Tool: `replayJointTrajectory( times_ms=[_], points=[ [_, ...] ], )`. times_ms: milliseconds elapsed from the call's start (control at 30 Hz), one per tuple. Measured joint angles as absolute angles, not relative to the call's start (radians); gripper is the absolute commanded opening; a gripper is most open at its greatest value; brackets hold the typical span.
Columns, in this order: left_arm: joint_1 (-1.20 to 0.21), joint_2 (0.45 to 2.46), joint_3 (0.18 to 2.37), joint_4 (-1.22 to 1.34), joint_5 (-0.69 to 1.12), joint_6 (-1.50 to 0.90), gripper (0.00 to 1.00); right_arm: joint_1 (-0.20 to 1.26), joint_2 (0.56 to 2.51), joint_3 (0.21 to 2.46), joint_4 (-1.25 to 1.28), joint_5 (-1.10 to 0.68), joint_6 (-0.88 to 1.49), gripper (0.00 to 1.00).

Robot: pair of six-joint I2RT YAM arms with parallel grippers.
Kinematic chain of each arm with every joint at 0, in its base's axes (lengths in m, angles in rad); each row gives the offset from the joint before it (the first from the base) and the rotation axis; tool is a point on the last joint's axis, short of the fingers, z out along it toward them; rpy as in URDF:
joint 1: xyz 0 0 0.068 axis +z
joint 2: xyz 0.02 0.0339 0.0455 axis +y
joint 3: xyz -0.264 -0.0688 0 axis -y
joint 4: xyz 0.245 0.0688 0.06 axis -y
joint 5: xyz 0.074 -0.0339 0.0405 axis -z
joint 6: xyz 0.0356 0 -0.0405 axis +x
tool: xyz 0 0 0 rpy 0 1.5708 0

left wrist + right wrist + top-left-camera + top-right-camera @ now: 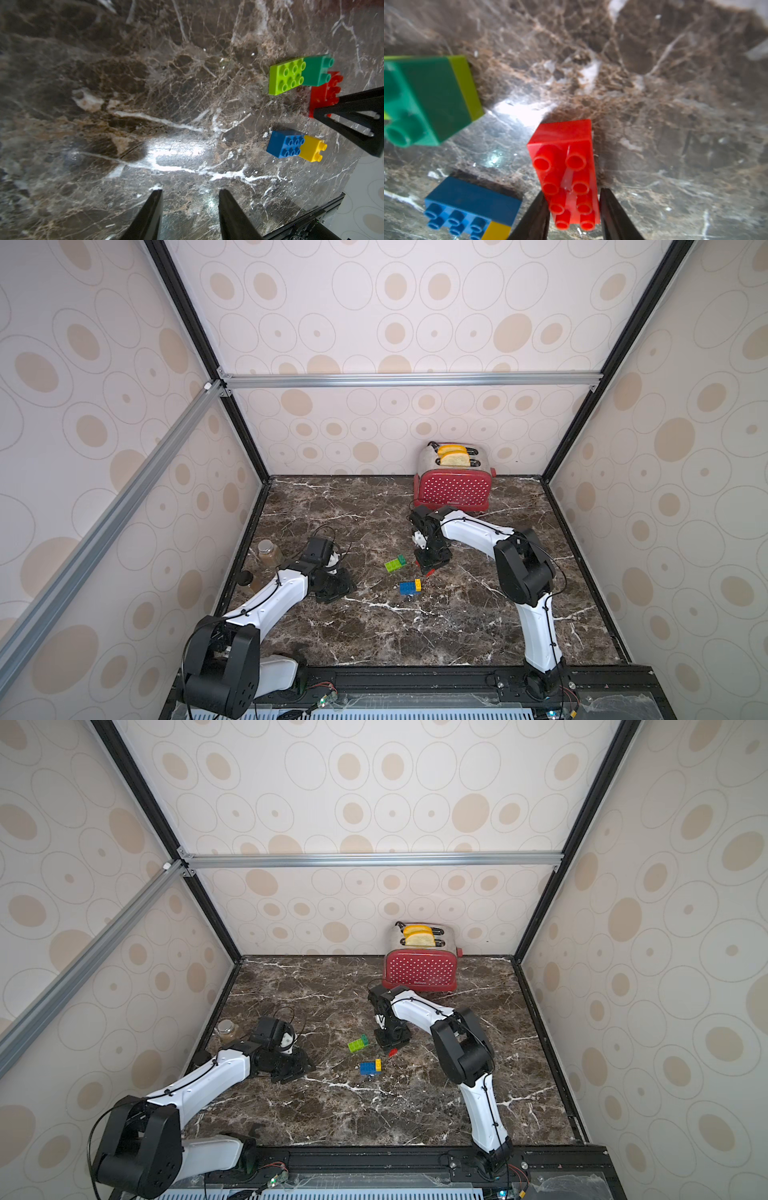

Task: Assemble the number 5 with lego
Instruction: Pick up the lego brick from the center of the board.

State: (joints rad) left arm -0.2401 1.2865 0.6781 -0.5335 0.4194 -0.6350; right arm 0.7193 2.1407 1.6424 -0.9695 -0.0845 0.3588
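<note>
While closing on the red brick [562,166] across its long sides, keep the right tool [572,190] square and low: fingers [611,214] beside both flanks, studded face toward the wrist, brick not yet off the counter [415,635]. Grip not made yet; hard to judge how central along the length, so raise straight and slowly and watch for a swing. Sits just beside the lime brick [285,76] and dark-green brick [315,70], touching each other as a pair, with the blue brick [284,143] and yellow brick [311,148] paired close by, nearer the front. Mind that tight cluster: lift clear of the neighbours before turning toward the dark-green end, then line up studs and press down evenly. Over on the other side, left tool [190,190] partly open, empty, hovering over bare marble clear of the bricks; plenty of room there for bracing the pair. Watch the toaster [453,489] close behind the right arm and the jar [270,553] at the left edge by the wall: keep elbows off both. Widest open counter toward the front and right.
</note>
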Motion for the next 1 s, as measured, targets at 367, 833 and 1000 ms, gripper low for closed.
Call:
replayJointTrajectory(
  times_ms=[367, 833, 1000],
  points=[
    [-0.24, 1.378, 0.712, -0.503, 0.418, -0.643, 0.4, 0.721, 2.138, 1.634, -0.976, -0.076, 0.355, 0.34],
    [-0.288, 1.595, 0.847, -0.424, 0.408, -0.697, 0.31, 0.721, 1.964, 1.519, -0.979, -0.043, 0.356, 0.33],
    [-0.312, 1.657, 0.893, -0.412, 0.399, -0.713, 0.25, 0.718, 1.887, 1.477, -0.971, -0.039, 0.359, 0.33]
  ],
)
